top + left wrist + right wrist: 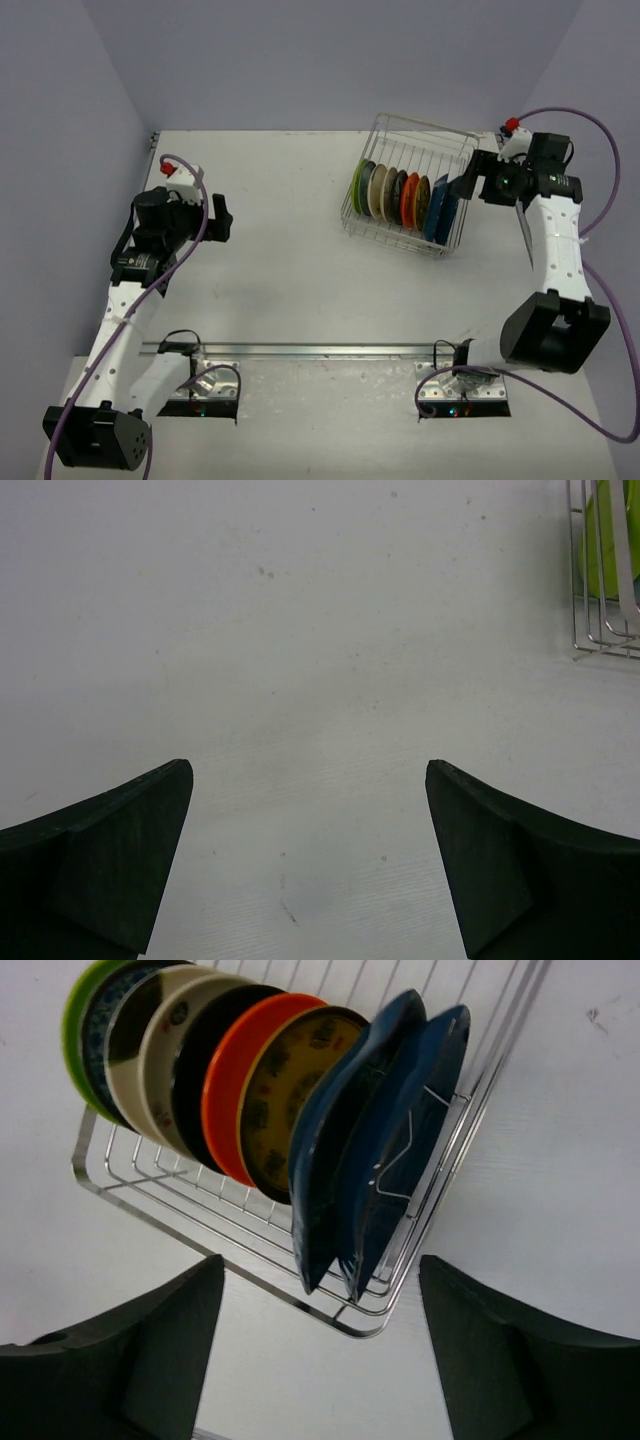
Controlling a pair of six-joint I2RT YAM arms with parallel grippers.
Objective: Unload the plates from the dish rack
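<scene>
Rack [393, 237]: silver wire basket on the table [290, 190], toward 2 o'clock from the table's middle in the top view, set slightly askew to the table edges.
Plates: all stand on edge inside the rack, in one close row between the wire dividers.
Row order, 9 to 3 o'clock: green plate [358, 187], cream plate [378, 190], black plate [396, 188], orange plate [409, 200], yellow plate [422, 200], blue plates [440, 208].
Right wrist view, detail: a blue-patterned plate [100, 1035] shows between the green and cream ones. There are two blue plates, standing face to face at the end of the row nearest the camera.
Right gripper [466, 187]: at 3 o'clock of the rack, just beside its end wall, pointing at the blue plates. Its jaws are spread wide with nothing between them. Whether it touches the wire cannot be told.
Left gripper [222, 217]: at 9 o'clock of the table, well apart from the rack. Its jaws are spread wide over bare table, holding nothing.
Left wrist view: a rack corner and a sliver of the green plate lie at 2 o'clock of the frame.
</scene>
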